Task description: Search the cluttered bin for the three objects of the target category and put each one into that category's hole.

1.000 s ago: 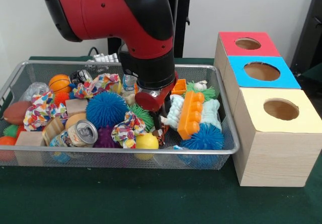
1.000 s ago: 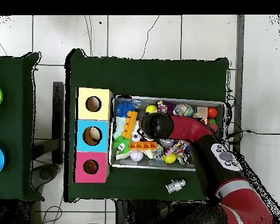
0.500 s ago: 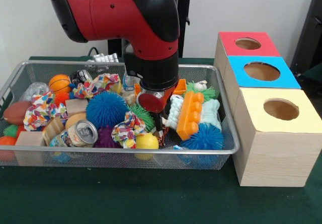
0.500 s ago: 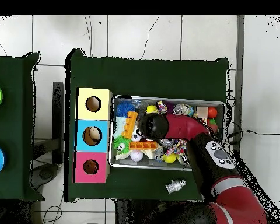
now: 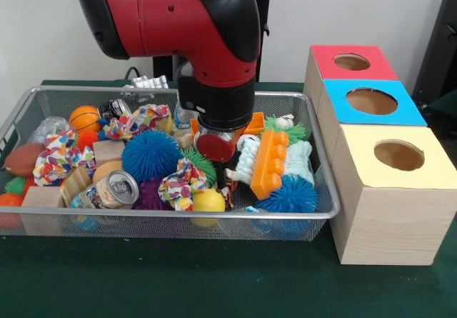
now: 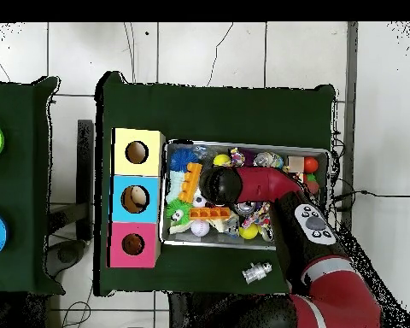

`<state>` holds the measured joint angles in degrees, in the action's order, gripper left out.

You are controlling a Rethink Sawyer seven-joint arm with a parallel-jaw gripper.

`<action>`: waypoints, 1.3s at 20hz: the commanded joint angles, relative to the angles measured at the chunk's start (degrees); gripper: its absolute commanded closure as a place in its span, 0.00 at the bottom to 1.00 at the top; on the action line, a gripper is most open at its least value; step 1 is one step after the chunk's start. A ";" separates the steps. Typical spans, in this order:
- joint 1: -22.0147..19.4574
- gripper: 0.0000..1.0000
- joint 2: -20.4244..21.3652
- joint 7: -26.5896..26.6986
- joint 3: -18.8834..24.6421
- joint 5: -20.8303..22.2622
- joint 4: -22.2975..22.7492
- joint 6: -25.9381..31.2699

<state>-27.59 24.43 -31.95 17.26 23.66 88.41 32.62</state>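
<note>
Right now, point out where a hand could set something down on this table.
Bare green cloth runs along the front, before the wire bin and the yellow box. In the overhead view, more cloth lies free beyond the bin. The bin itself is crammed with toys under the arm.

Arm (image 5: 164, 18): glossy red shell over rounded link housings, with black moulded caps at the joint ends. Two small dark screw recesses visible on the red shell in the front view. Wrist section (image 5: 216, 103): black cylindrical collar, smooth, below the red elbow housing. Beneath the collar, a round red disc-shaped part (image 5: 215, 147) with a dark rim, edged by a thin silver ring. In the overhead view, the forearm (image 6: 264, 184) shows red with a black rounded end cap; further back sits a grey oval control panel (image 6: 313, 224) carrying small round buttons (markings not legible), then alternating black and red bands toward the base
</note>
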 commanded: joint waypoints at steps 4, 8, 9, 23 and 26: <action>0.77 0.00 -3.57 -5.13 -4.39 5.72 -4.27 1.22; 0.00 0.00 -4.02 -4.97 -4.03 5.17 -4.13 0.34; -0.13 0.00 -4.07 -5.00 -3.93 5.01 -4.07 0.28; -4.68 0.00 -4.95 -4.19 1.67 1.98 -1.30 -3.24; -7.17 1.00 -5.77 -4.32 4.40 0.58 -0.10 -4.23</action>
<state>-30.22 23.49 -31.95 16.45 24.21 86.62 32.03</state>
